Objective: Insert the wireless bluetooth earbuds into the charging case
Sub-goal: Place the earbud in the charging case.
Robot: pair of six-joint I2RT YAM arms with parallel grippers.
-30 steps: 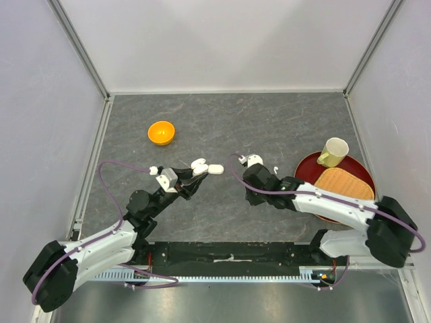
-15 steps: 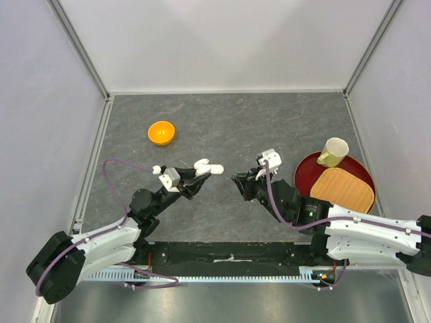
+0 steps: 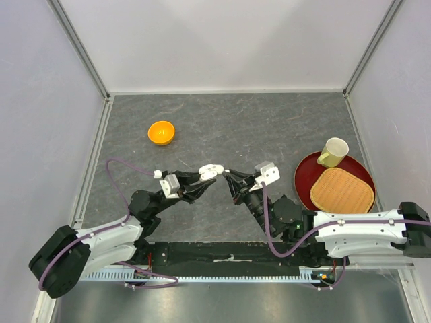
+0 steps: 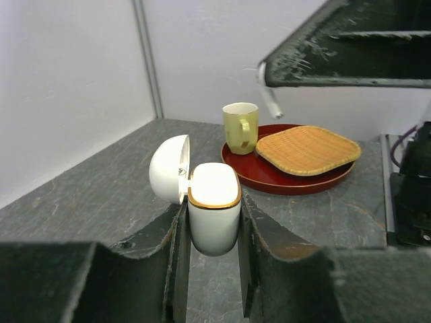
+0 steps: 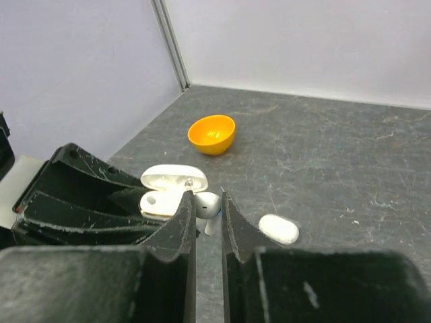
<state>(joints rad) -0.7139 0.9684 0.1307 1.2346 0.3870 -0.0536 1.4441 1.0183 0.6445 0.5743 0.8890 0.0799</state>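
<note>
My left gripper (image 3: pixel 200 179) is shut on the open white charging case (image 4: pixel 214 205), whose lid (image 4: pixel 168 168) is swung back to the left. The left wrist view shows the jaws (image 4: pixel 212 219) pressing both sides of its gold-rimmed base. My right gripper (image 3: pixel 227 177) is shut on a tiny white earbud (image 5: pixel 210 204), pinched between its fingertips with the stem pointing down. The earbud hangs just right of the open case (image 5: pixel 167 192), nearly touching it. In the left wrist view, the earbud's stem (image 4: pixel 269 101) pokes out below the right fingers (image 4: pixel 337 60), above and right of the case.
A second white case (image 5: pixel 279 229), closed, lies on the table right of my right fingers. An orange bowl (image 3: pixel 161 132) sits at the back left. A red tray (image 3: pixel 304 176) at the right holds a yellow-green mug (image 3: pixel 333 151) and a woven mat (image 3: pixel 343 189).
My right gripper has risen and moved a little left from low over the middle of the table to just beside the case. My left gripper has shifted slightly right, still holding the open case.
</note>
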